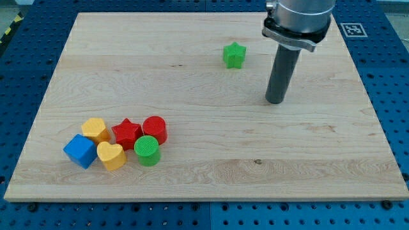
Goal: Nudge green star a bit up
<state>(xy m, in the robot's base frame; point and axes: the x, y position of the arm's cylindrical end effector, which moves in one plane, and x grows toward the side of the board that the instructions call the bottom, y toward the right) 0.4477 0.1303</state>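
The green star (234, 55) lies alone on the wooden board (211, 172), in the upper middle of the view. My tip (276, 101) rests on the board to the right of the star and below it, a clear gap apart from it. The dark rod rises from the tip to the arm's grey mount at the view's top right.
A cluster of blocks sits at the lower left: a yellow hexagon (96, 130), a blue cube (80, 151), a yellow heart (111, 155), a red star (127, 133), a red cylinder (154, 129) and a green cylinder (147, 150). A blue perforated table surrounds the board.
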